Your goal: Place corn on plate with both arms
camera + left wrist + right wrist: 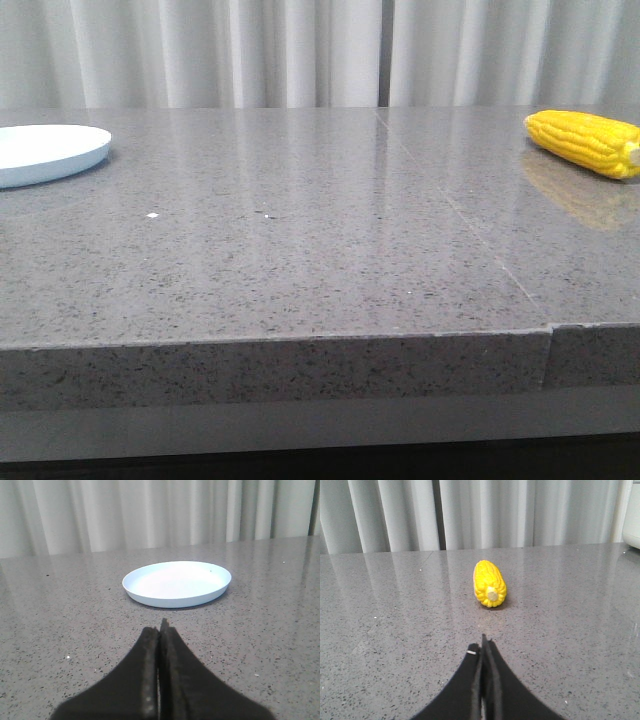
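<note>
Nothing picked up yet. I see both tools pressed closed and empty: left tool (160,630) faces the plate (177,584), right tool (483,647) faces the corn (489,583), lying on the worktop (300,260) far right of the plate. Next: open right tool, approach the corn.

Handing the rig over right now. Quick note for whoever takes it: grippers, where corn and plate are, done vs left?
Left gripper: jaws shut, empty, well above the table, plate straight ahead of it.
Right gripper: jaws shut, empty, corn ahead with its pale stub end facing it.
Corn lies on the grey table at the far right in the front view; the plate sits far left, empty, partly cut off by the frame.
Done: nothing yet, corn untouched.
Left: open the jaws, pick up the corn, carry it across to the plate, probably with a handover between arms, and set it down.
</note>
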### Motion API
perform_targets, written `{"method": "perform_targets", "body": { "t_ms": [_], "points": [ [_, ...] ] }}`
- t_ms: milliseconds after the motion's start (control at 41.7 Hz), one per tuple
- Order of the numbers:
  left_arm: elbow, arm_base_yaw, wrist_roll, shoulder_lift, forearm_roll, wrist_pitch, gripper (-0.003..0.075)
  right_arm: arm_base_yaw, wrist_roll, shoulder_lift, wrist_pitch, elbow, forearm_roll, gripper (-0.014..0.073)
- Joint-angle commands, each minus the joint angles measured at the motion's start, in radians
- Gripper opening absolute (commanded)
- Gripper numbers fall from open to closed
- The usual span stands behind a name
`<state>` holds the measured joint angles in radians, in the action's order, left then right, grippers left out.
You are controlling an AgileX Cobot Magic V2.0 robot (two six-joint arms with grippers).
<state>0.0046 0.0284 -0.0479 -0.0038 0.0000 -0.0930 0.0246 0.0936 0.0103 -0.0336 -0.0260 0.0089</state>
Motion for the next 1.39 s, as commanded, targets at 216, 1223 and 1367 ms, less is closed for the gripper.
{"method": "perform_targets", "body": {
  "t_ms": [216, 1223, 1367],
  "points": [
    [0.004, 0.003, 0.010, -0.019, 0.000, 0.078, -0.0020, -0.001, -0.007, 0.012, 0.083, 0.015, -0.001, -0.0120],
    [-0.281, 0.003, 0.006, 0.005, -0.011, 0.111, -0.0020, -0.001, -0.007, -0.016, -0.030, 0.315, -0.001, -0.0120],
    [-0.451, 0.003, 0.006, 0.092, -0.011, -0.025, -0.0020, -0.001, -0.007, -0.124, -0.130, 0.473, -0.001, -0.0120]
  ]
}}
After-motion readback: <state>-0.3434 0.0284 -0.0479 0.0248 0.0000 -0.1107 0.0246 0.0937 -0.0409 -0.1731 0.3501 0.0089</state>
